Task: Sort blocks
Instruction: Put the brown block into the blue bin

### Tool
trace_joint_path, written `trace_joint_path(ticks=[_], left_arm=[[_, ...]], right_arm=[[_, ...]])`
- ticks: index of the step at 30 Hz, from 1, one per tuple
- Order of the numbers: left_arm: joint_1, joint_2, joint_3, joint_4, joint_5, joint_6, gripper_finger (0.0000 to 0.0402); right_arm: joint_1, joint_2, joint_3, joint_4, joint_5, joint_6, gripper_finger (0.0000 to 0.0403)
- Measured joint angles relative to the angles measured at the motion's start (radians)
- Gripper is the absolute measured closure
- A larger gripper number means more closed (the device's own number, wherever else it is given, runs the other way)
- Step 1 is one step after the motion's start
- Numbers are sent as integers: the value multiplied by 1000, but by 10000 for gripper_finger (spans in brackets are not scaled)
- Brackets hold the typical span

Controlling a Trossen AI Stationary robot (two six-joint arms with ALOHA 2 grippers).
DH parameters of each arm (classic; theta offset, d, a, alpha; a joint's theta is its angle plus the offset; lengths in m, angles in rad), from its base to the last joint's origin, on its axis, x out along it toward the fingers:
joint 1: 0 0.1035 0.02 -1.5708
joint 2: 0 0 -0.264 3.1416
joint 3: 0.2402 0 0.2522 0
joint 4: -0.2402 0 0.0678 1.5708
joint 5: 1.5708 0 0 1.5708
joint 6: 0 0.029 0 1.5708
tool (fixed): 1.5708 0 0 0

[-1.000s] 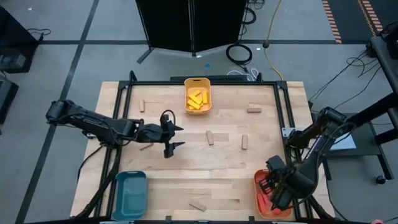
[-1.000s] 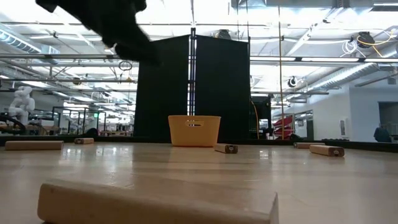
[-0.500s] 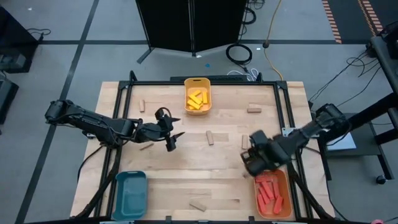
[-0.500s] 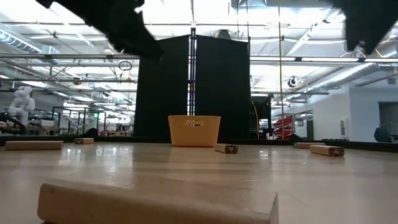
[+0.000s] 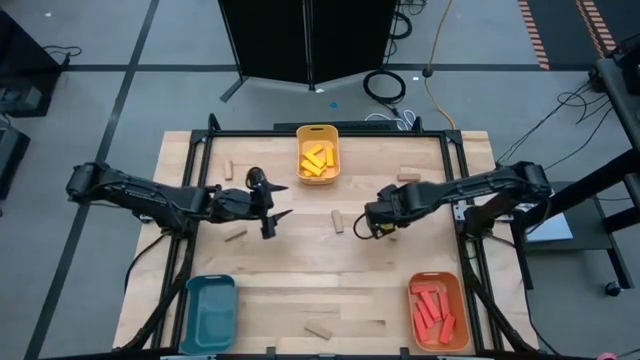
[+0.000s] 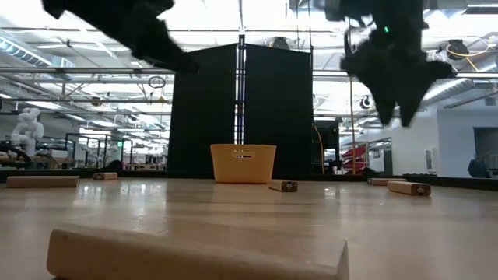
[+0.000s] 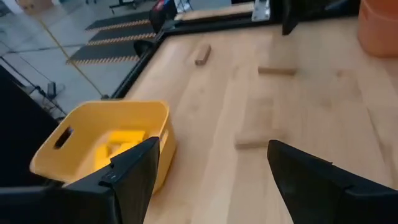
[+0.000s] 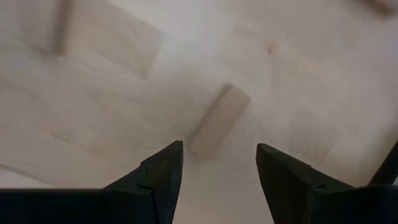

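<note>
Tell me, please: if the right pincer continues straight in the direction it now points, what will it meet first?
Most likely the tan block lying on the table. The right pincer is open and points down at it, the block showing just beyond its two fingers. How far above it the pincer hangs is unclear.

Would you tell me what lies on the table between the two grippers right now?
In the high view, one tan wooden block lies on otherwise bare tabletop between the open left gripper and the open right gripper, nearer the right one.

wooden table, yellow tray at far edge, teal tray and orange tray at near corners
</note>
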Motion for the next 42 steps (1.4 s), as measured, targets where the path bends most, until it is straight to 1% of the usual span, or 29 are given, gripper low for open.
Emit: trace_joint_path(ticks=[2, 4, 6, 9, 13, 18, 25, 32, 35, 38, 42], left_arm=[[0, -58, -27, -57, -7, 3, 107], [0, -115, -51, -51, -14, 3, 107], [0, -175, -84, -40, -29, 4, 107], [3, -236, -115, -35, -33, 3, 107], [4, -281, -143, -2, -32, -14, 107], [4, -284, -144, 10, -27, -17, 107], [4, -284, -144, 13, -23, -21, 107], [4, -284, -144, 16, -22, -21, 107], [4, -284, -144, 16, -22, -21, 107], [4, -284, -144, 16, -22, -22, 107], [4, -284, -144, 16, -22, -22, 107]], right_arm=[[-18, 0, -52, 25, -37, 0, 220], [-33, 0, -106, 82, -82, -23, 220], [-46, 0, -161, 157, -106, -44, 220], [-69, 0, -222, 237, -110, 14, 220], [-90, 0, -260, 293, -101, 35, 220], [-104, 0, -301, 376, -98, 52, 220], [-109, 0, -352, 414, -92, 79, 220], [-108, 0, -374, 499, -79, 44, 220], [-108, 1, -384, 495, -80, 45, 222], [-108, 1, -398, 499, -86, 51, 236], [-108, -1, -418, 511, -98, 41, 272]])
